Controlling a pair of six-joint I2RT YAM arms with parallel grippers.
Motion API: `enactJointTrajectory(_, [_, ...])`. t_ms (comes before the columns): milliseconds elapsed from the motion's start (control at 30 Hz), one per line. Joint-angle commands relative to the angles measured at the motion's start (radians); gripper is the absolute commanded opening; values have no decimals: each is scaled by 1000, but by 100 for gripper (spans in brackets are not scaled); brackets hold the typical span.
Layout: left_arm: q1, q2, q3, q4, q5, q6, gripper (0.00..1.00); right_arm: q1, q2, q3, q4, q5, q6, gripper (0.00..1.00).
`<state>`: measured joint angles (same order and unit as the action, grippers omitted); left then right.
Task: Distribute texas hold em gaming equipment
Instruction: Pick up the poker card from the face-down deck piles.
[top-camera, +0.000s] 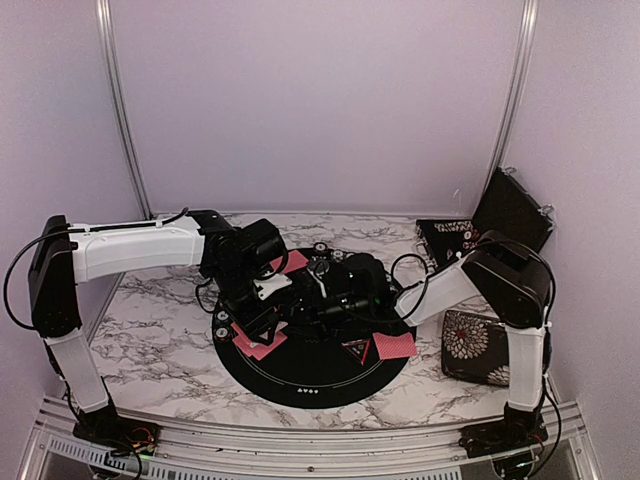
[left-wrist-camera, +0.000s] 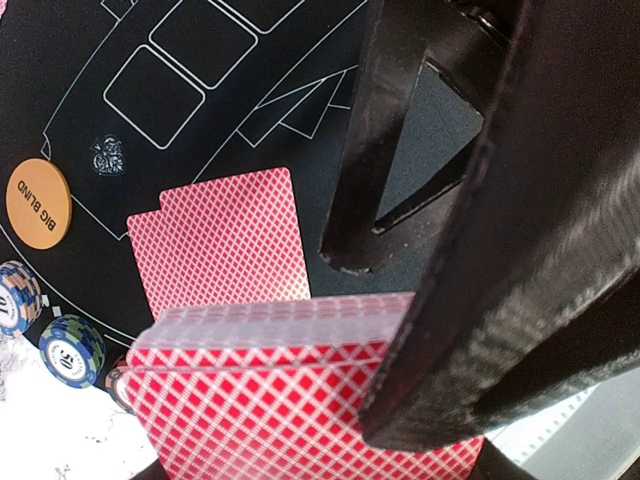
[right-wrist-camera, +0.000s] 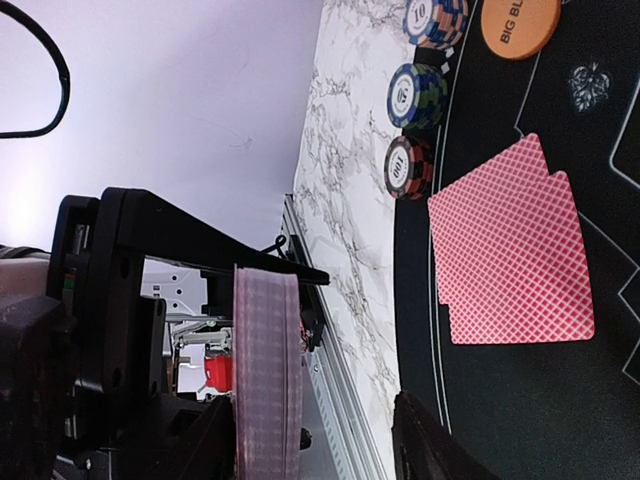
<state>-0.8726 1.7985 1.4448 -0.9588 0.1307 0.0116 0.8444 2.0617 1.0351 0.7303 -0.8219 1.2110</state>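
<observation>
Left gripper (left-wrist-camera: 375, 330) has the deck (left-wrist-camera: 270, 400) clamped, up over the mat's (top-camera: 320, 385) nine o'clock! Two cards (left-wrist-camera: 225, 240) lie face down at eight, chip stacks (left-wrist-camera: 70, 348) just beside. Centre: right gripper (top-camera: 330, 290), jaw width impossible to tell. Second pair (top-camera: 395, 346) at four o'clock.

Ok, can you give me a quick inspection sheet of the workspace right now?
Surface: marble table with a round black mat on it.
Job's things: deck of cards; dealt cards face down on the mat; Big Blind button; chip stacks at the mat's edge; triangle marker.
Clutter: floral case on the right.
Grippers: left gripper shut on the deck; right gripper over the mat, state unclear.
Cables: black cable looped beside the left arm.
Surroundings: plain walls.
</observation>
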Motion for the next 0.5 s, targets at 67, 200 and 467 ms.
enactJointTrajectory(67, [-6,-13,31,-26,6,12,55,-17,-37,-29,-39,29,-24,51])
enactJointTrajectory(200, [-6,-11,31,-26,6,14,55,-22,-44,-33,-36,30,-23,51])
enactJointTrajectory(467, [-7,-7,31,-28,4,15,55,-25,-69,-33,-33,29,-21,51])
